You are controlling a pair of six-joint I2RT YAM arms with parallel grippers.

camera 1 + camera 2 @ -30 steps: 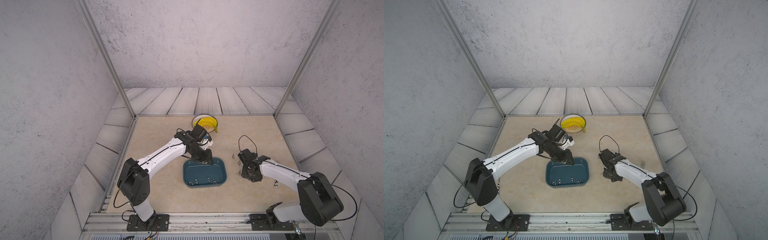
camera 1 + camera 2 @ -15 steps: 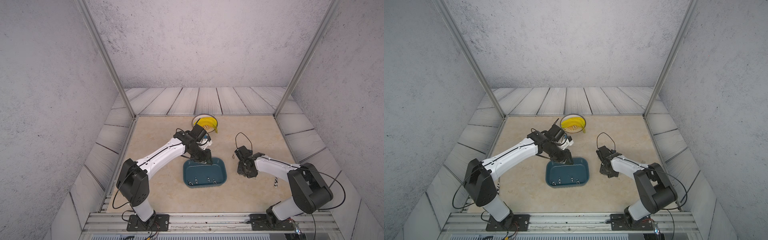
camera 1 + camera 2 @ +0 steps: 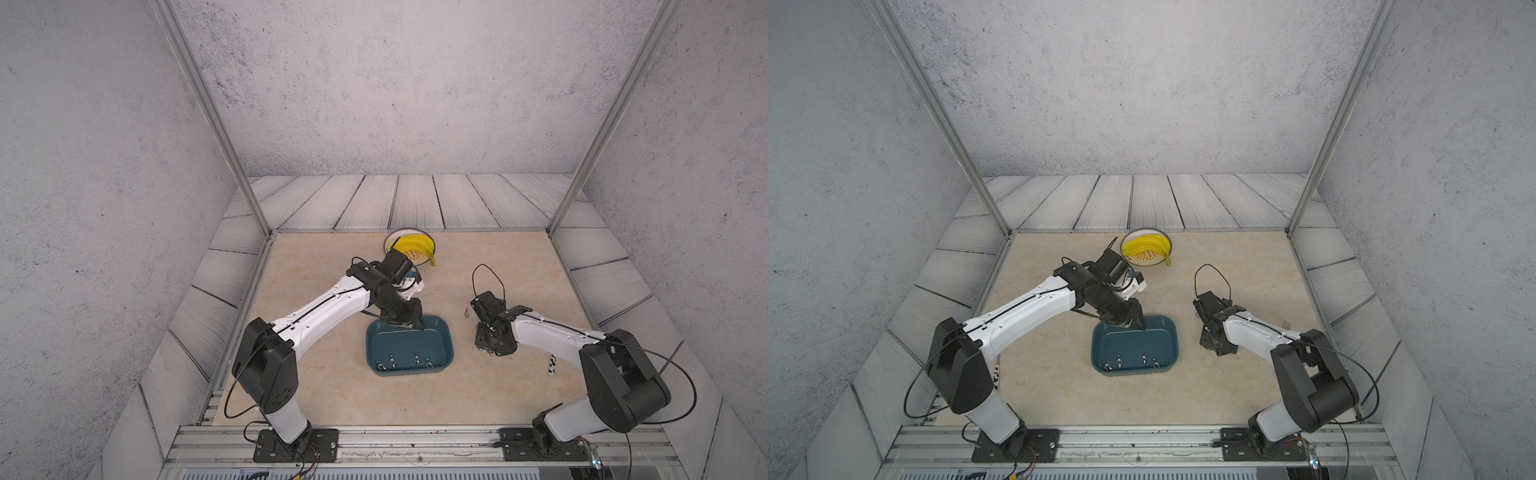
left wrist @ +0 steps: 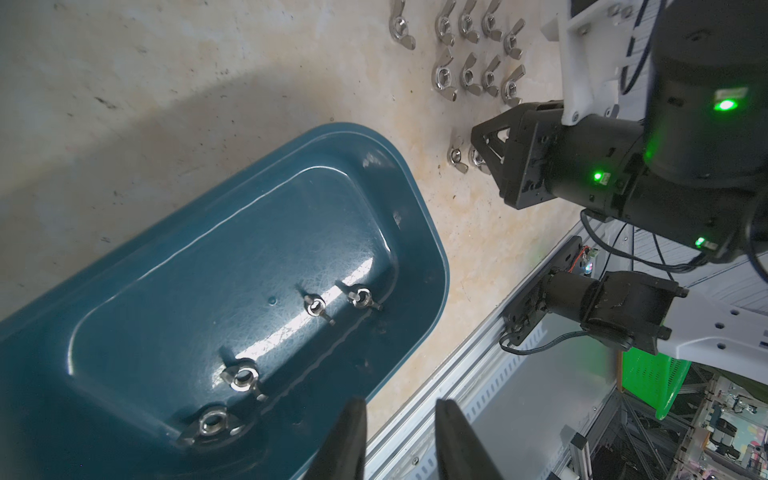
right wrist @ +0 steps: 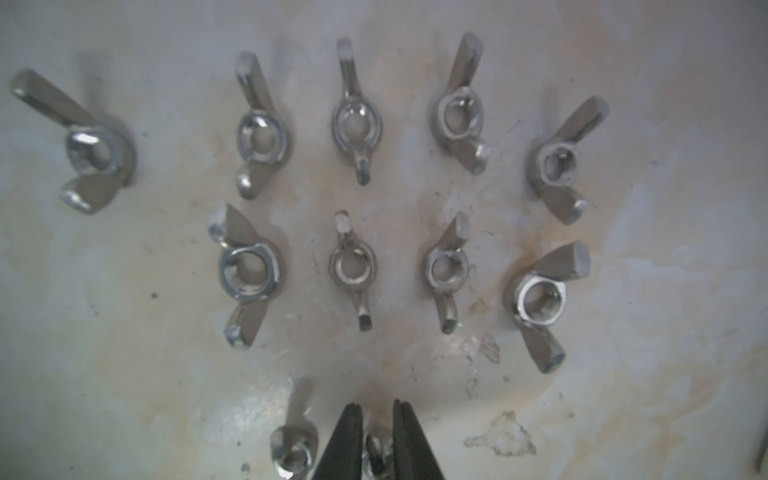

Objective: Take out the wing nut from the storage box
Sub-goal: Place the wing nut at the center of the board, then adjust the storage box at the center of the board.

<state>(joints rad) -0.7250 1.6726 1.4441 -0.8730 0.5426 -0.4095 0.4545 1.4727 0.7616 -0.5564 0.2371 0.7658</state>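
Spanning left-right, storage box long axis

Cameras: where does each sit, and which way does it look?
Top views: high above, looking down at the table; both arms and the box show.
Left wrist: on the left arm, looking across the box; left hand tips and the right hand show.
Right wrist: on the right arm, facing down at nuts on the table; its hand's tips show.
Shared: both wrist views show those nuts.
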